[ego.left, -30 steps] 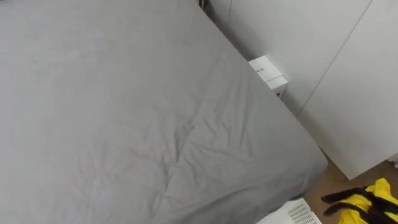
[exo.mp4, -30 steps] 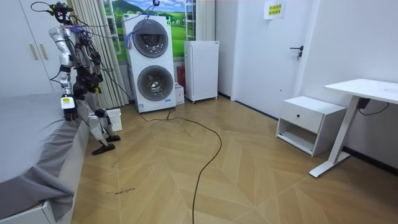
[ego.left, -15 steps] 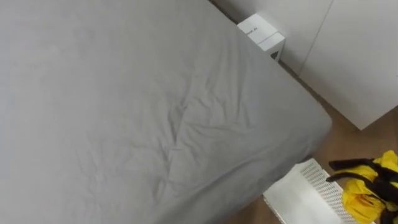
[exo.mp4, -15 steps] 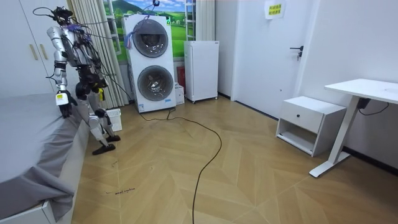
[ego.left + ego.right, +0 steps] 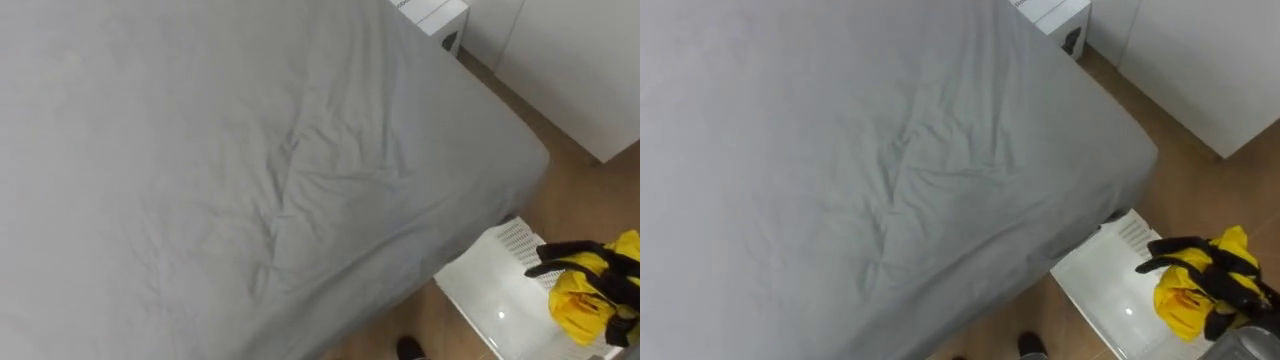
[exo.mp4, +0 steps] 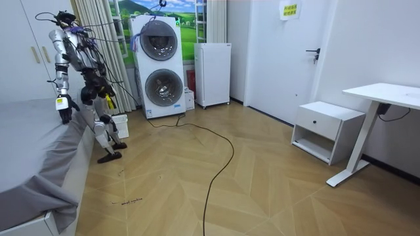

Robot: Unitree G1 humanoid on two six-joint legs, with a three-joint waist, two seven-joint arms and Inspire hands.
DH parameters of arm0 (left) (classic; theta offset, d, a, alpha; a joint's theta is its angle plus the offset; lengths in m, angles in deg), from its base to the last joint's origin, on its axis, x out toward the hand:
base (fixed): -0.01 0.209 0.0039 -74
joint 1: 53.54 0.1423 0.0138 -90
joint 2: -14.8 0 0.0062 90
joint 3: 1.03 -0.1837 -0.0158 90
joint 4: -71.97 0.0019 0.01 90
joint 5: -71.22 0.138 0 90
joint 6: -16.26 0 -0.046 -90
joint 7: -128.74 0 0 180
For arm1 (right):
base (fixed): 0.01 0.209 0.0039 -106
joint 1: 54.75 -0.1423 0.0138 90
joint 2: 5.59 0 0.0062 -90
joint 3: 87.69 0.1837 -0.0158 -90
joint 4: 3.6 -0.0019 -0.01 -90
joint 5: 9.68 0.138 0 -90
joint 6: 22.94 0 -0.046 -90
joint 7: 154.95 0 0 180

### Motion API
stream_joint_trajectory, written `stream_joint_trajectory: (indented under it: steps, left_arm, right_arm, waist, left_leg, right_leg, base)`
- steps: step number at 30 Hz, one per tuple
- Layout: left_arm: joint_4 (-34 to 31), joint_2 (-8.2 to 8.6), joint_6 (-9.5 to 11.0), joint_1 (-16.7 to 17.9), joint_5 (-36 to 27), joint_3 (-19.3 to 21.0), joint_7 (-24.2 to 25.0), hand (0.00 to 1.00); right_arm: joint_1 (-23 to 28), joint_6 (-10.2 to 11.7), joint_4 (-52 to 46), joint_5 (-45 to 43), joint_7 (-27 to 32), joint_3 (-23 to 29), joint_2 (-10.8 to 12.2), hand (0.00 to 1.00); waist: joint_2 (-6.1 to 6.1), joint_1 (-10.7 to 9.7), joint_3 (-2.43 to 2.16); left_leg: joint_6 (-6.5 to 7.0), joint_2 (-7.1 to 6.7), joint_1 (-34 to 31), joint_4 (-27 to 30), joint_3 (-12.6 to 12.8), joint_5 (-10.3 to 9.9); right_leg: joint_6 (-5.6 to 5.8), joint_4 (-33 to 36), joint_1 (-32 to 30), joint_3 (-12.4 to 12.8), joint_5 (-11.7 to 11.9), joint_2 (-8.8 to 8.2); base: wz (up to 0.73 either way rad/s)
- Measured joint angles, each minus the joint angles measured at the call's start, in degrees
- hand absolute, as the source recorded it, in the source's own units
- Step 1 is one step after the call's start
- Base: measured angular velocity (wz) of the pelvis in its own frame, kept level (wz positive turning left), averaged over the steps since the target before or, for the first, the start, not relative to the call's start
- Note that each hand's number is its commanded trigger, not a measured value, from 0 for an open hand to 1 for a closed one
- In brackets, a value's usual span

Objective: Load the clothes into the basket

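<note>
**Fingers [image 5: 565,250] clamped on cloth [image 5: 575,305] over basket [image 5: 478,292]**

The right hand [image 5: 600,262] holds the cloth above the basket's right part, beside the bed [image 5: 250,150]. The left hand [image 6: 63,108] hangs by the bed. If you release near the rim, the cloth may slide onto the floor [image 5: 590,190]. No writing is legible.

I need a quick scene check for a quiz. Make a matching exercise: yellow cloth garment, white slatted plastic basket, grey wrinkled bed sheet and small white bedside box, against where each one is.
Things:
1. yellow cloth garment
2. white slatted plastic basket
3. grey wrinkled bed sheet
4. small white bedside box

Places:
A. on the wooden floor, at the sheet's draped corner
B. clutched in the right hand
C. beside the sheet's far edge, by the white cabinet
D. spread over the bed

Pairs: 1-B, 2-A, 3-D, 4-C
</note>
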Motion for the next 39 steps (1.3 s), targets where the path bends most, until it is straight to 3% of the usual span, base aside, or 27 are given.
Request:
stream_joint_trajectory:
  steps: [2, 3, 4, 5, 14, 22, 24, 25, 26, 30, 37, 38, 39]
  left_arm:
    - [0.0, 0.0, 0.6, 0.1, 0.0, 0.0, 0.0, 0.0]
    - [0.1, 0.0, 1.0, 0.0, 0.0, -0.2, 0.0, 0.0]
    - [0.1, 0.0, 1.2, 0.0, -0.1, -0.2, 0.0, 0.0]
    - [0.1, -0.02, 1.6, 0.0, -0.2, -0.2, 0.0, 0.0]
    - [0.1, -0.13, 2.2, 0.2, -0.7, -0.2, 0.0, 0.0]
    - [0.0, -0.15, 2.2, 0.0, -0.5, -0.2, 0.1, 0.0]
    - [0.0, -0.16, 2.2, 0.3, -0.6, -0.2, 0.3, 0.0]
    - [0.0, -0.2, 2.2, 0.3, -0.6, -0.2, 0.3, 0.0]
    - [-0.1, -0.26, 2.4, 0.3, -0.7, -0.2, 0.4, 0.0]
    - [-1.6, -0.3, 3.3, 2.2, -0.6, 0.4, 0.4, 0.0]
    - [-3.0, -0.54, 4.1, 3.5, -0.1, 3.4, 0.4, 0.0]
    - [-3.3, -0.57, 4.1, 3.5, 0.2, 4.5, 0.4, 0.0]
    - [-3.4, -0.77, 4.4, 3.8, 0.4, 4.5, 0.2, 0.0]
  right_arm:
    - [0.2, 1.0, 0.3, 0.0, 0.2, 0.0, 0.0, 1.0]
    - [0.1, 1.6, 1.0, 0.2, 0.3, 0.0, 0.0, 0.9]
    - [0.1, 2.0, 1.4, 0.2, 0.3, 0.0, -0.1, 0.04]
    - [0.3, 2.3, 2.6, 0.5, 0.3, 0.1, -0.2, 0.0]
    - [1.6, 3.1, 5.9, 0.8, 1.1, 1.7, -0.5, 0.0]
    - [3.8, 3.5, 6.6, 2.3, 1.0, 2.3, -0.5, 0.0]
    - [4.0, 3.5, 6.3, 2.3, 0.5, 2.3, -0.5, 0.0]
    - [4.1, 3.5, 6.3, 2.3, 0.4, 2.3, -0.5, 0.0]
    - [4.3, 3.5, 6.3, 2.3, 0.2, 2.3, -0.5, 0.0]
    - [5.4, 3.5, 6.3, 3.6, -0.8, 2.3, -0.4, 0.0]
    - [7.1, 3.2, 6.3, 6.8, -1.4, 2.3, 0.3, 0.0]
    - [8.1, 3.2, 6.2, 6.7, -1.4, 2.3, 0.4, 0.0]
    - [8.7, 3.0, 6.2, 6.7, -1.4, 2.2, 0.7, 0.0]
  waist:
    - [0.0, 0.0, 0.01]
    - [-0.03, 0.0, 0.03]
    - [-0.06, 0.0, 0.05]
    - [-0.08, 0.0, 0.06]
    - [-0.1, 0.0, 0.07]
    - [-0.06, -0.4, 0.07]
    - [-0.31, -0.4, 0.25]
    - [-0.08, -0.5, 0.08]
    - [-0.53, -0.5, 0.39]
    - [-1.16, -0.5, 0.47]
    - [-3.23, -0.2, 0.15]
    - [-3.95, -0.1, 0.13]
    - [-4.81, 0.3, -0.19]
  left_leg:
    - [0.01, -0.08, 0.0, -0.3, -0.1, 0.1]
    - [0.01, -0.1, 0.0, -0.3, -0.1, 0.1]
    - [0.01, -0.11, 0.0, -0.3, -0.1, 0.1]
    - [0.01, -0.12, 0.0, -0.3, -0.1, 0.1]
    - [0.02, -0.09, 0.1, 0.1, -0.1, 0.1]
    - [0.02, -0.21, 1.5, 0.1, -2.2, 0.1]
    - [0.02, -0.3, 1.8, 0.1, -3.2, 0.1]
    - [0.02, -0.29, 1.8, 0.1, -3.3, 0.1]
    - [0.03, -0.29, 1.9, 0.1, -3.5, 0.1]
    - [0.03, -0.32, 4.0, -0.3, -4.7, 0.1]
    - [0.02, -0.27, 6.4, -0.5, -5.6, 0.1]
    - [0.01, -0.32, 7.4, -0.7, -6.2, 0.1]
    - [0.0, -0.35, 8.3, -0.8, -6.3, 0.1]
  right_leg:
    - [-0.01, 0.0, 0.2, -0.3, 0.0, -0.13]
    - [0.01, 0.0, 0.2, -0.5, -0.1, -0.21]
    - [0.03, 0.0, 0.2, -0.6, -0.1, -0.24]
    - [0.06, -0.1, 0.2, -0.5, -0.1, -0.3]
    - [0.21, -0.1, 0.5, -0.7, -0.3, -0.41]
    - [0.14, -1.5, 3.2, -3.6, -0.4, -1.15]
    - [0.15, -1.9, 4.4, -4.7, -0.4, -1.36]
    - [0.13, -2.0, 4.6, -5.1, -0.4, -1.44]
    - [0.1, -2.1, 5.0, -5.4, -0.5, -1.52]
    - [-0.07, -3.3, 7.7, -6.9, -0.9, -1.65]
    - [-0.3, -5.7, 11.9, -8.8, -0.9, -1.66]
    - [-0.31, -6.3, 13.4, -9.4, -0.9, -1.71]
    - [-0.34, -7.1, 14.7, -10.0, -1.0, -1.76]
  base:
    - [0.08]
    - [0.08]
    - [0.09]
    - [0.09]
    - [0.0]
    - [0.14]
    - [0.16]
    - [0.24]
    - [0.23]
    - [0.18]
    - [0.17]
    - [0.23]
    - [0.19]
